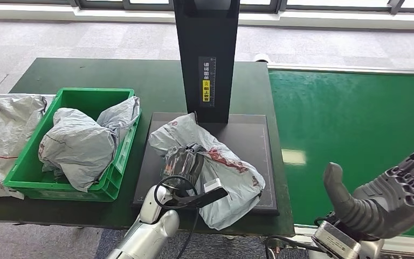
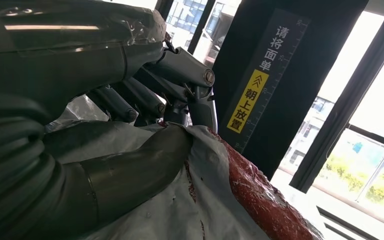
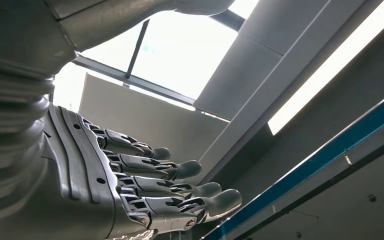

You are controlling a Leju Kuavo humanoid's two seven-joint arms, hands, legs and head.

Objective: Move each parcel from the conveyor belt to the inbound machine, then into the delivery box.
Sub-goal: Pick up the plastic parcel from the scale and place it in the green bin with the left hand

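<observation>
- Head view shows one grey parcel (image 1: 215, 167) lying on the dark plate of the inbound machine (image 1: 248, 135), right below its black post (image 1: 207, 54); so the first leg, belt to machine, looks done for this parcel.
- Left robot hand (image 1: 183, 162) lies on top of that parcel. In the left wrist view its thumb (image 2: 130, 170) presses into the grey film and its dark fingers (image 2: 130, 100) reach over a raised fold, which reads as a grip on the parcel (image 2: 200, 200).
- My judgement: the step in hand is the second leg, lifting this parcel off the plate and carrying it over to the box.
- Green box (image 1: 70, 186) stands just beside the machine, on the robot's left, on the same dark bench (image 1: 156, 81). It already holds a crumpled grey parcel (image 1: 78, 145) that rises above its rim, so at least one delivery seems finished.
- More grey bags (image 1: 0, 135) lie on the bench at the far side of the box; whether they belong to the task I cannot tell.
- Conveyor belt (image 1: 356, 135) on the right shows bare green; no parcel on it is in view, though only part of the belt is visible.
- Right robot hand (image 1: 388, 194) is raised near the belt's near edge, fingers straight and apart, thumb out, holding nothing; the right wrist view shows its fingers (image 3: 180, 192) spread against the ceiling.
- Left to do: drop the held parcel into the box, which is already rather full.
</observation>
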